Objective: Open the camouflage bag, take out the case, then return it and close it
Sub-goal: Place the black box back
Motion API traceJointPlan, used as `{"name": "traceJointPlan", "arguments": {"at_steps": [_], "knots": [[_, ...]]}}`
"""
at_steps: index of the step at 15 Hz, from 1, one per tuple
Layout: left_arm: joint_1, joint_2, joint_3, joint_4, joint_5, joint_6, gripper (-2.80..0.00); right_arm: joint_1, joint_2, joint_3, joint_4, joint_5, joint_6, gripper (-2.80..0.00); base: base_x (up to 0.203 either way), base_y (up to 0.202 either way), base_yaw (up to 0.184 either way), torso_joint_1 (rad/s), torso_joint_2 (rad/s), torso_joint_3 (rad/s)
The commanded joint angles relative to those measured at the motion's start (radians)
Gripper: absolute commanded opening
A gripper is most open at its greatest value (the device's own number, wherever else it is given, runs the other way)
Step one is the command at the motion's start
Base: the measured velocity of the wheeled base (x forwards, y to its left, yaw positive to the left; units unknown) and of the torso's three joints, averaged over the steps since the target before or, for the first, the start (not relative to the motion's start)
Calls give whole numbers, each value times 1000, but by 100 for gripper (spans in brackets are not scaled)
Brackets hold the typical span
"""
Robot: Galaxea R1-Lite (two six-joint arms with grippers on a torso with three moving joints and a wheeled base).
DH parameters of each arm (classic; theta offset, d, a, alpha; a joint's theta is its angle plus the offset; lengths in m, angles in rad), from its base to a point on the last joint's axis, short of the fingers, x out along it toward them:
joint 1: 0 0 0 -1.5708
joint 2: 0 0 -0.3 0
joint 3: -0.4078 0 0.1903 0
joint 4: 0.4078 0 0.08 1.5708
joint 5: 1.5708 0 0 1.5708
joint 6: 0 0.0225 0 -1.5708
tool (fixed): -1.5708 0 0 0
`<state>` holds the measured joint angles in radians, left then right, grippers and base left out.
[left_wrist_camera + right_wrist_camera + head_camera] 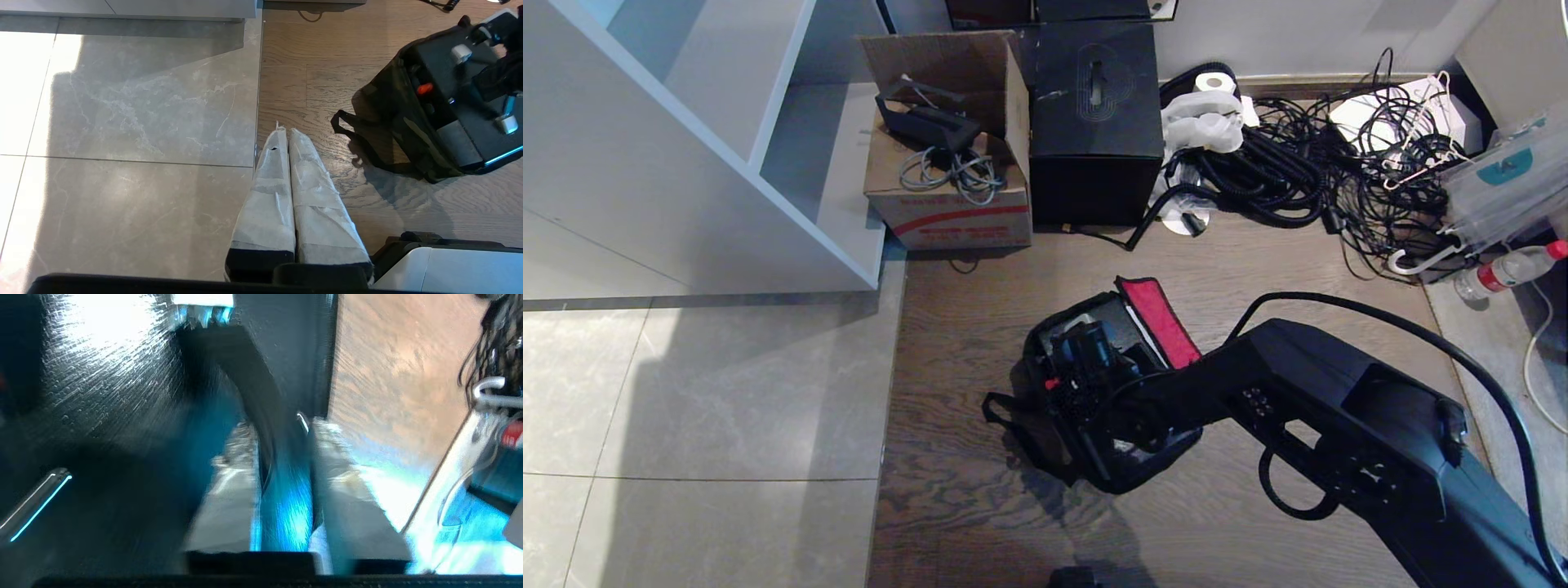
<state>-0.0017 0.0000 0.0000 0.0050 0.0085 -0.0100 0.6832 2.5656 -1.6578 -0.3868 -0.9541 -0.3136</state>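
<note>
No writing is showing legibly; the right gripper is reaching into the open camouflage bag, its fingers narrowly parted around a black handle of the case; the bag is lying lengthwise toward the cardboard carton; the left gripper is hanging closed beside it.

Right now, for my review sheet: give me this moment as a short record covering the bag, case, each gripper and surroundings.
bag: camouflage bag on the wood floor, flap open, red lining showing
case: black case sitting inside the bag
right gripper: right gripper at the case, fingers either side of a black handle; grip unclear
left gripper: left gripper shut, idle above the floor beside the bag
behind: cardboard carton, black box, tangled cables
</note>
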Motion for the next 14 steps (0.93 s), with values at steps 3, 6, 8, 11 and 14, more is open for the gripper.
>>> {"name": "traceJointPlan", "arguments": {"at_steps": [3,6,8,11,14], "knots": [[0,0,0,0,1,-1,-280,-3,19,8,6,-1,-7,0,0,0,0,0,0,0],[0,0,0,0,1,-1,-280,8,-44,84,-2,0,2,0,0,0,0,0,0,0],[0,0,0,0,1,-1,-280,10,-140,168,-5,12,21,0,0,0,0,0,0,0],[0,0,0,0,1,-1,-280,0,-332,346,7,78,78,0,0,0,0,0,0,0],[0,0,0,0,1,-1,-280,-54,-557,582,52,286,168,0,0,0,0,0,0,0]]}}
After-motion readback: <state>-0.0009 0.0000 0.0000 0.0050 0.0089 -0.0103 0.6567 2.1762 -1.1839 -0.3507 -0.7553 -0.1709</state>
